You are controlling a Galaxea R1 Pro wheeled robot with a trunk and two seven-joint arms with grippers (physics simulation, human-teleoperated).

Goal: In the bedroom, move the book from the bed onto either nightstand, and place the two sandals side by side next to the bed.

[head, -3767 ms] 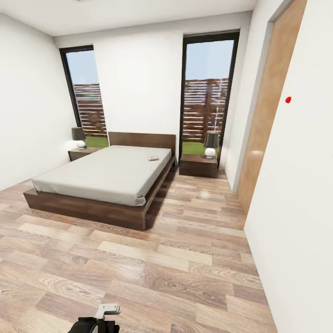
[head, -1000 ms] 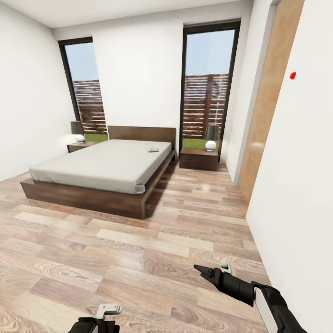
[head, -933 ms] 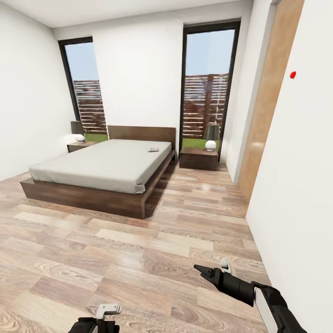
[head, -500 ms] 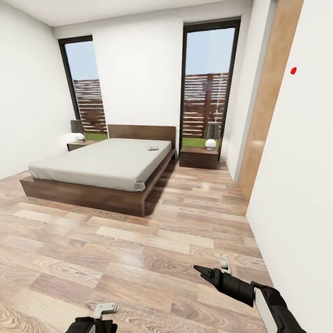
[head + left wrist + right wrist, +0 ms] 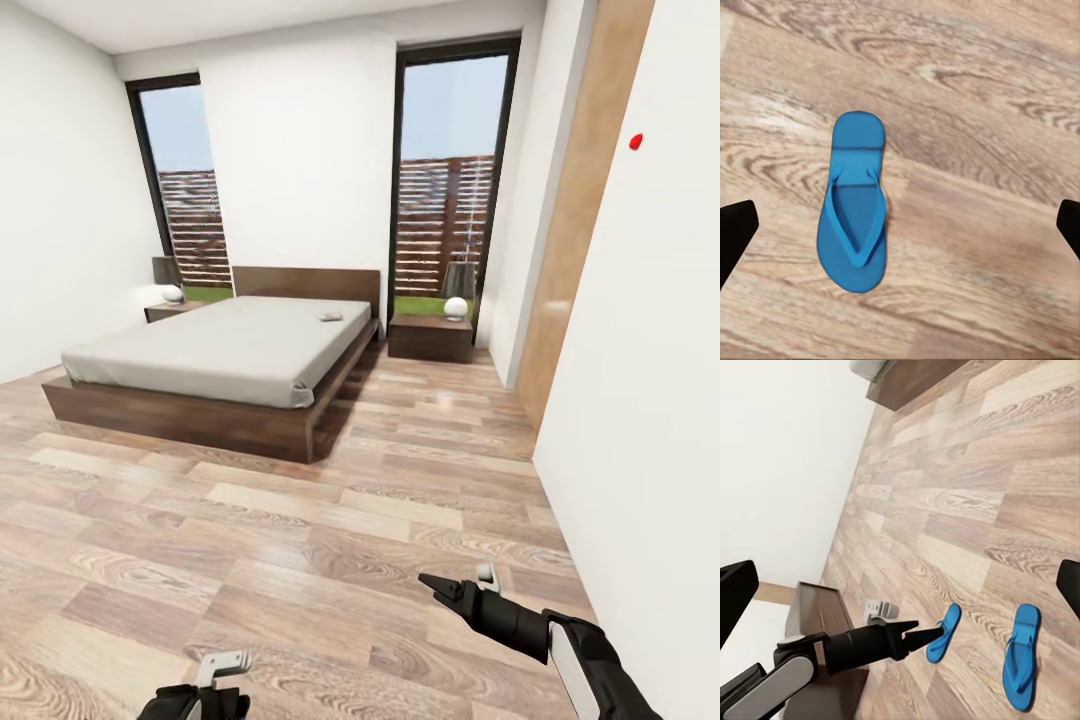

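The book [image 5: 330,317] lies on the grey mattress of the bed [image 5: 200,420], near the headboard's right end. A nightstand [image 5: 430,338] stands right of the bed and another nightstand [image 5: 168,312] left of it, each with a lamp. Both blue sandals lie on the floor close to me: one sandal [image 5: 855,202] is straight below my open left gripper [image 5: 900,229], and the other sandal [image 5: 1021,655] lies apart beside the first sandal [image 5: 943,632]. My left gripper [image 5: 215,672] sits at the head view's bottom edge. My right gripper [image 5: 456,577] hovers open and empty above the floor.
A white wall [image 5: 640,400] runs close on my right, with a wooden door [image 5: 575,230] farther along. A long low dark cabinet [image 5: 814,619] stands against the wall behind me. Wood-plank floor [image 5: 300,520] stretches between me and the bed.
Since the earliest frame my right arm has come into the head view. In the last second the view shifted slightly and the left gripper sank a little; the book and bed have not moved.
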